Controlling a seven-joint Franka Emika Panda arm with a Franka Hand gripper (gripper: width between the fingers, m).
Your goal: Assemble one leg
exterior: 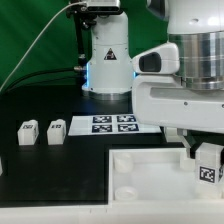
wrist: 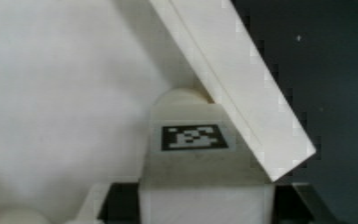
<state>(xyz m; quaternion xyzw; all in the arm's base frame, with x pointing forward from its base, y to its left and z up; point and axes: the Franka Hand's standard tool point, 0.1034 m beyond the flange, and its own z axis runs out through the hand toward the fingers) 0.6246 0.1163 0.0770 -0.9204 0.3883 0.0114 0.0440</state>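
Note:
My gripper is shut on a leg, a small white post with a black-and-white tag. It holds the leg over the right end of the large white tray-like piece. In the wrist view the leg sits between my dark fingers. Its far end is at a corner of the tray piece, just under the raised rim. I cannot tell whether it touches. Two more legs stand on the black table at the exterior view's left.
The marker board lies flat behind the tray piece, in front of the arm's white base. The arm's bulky white body fills the exterior view's right and hides what is behind it.

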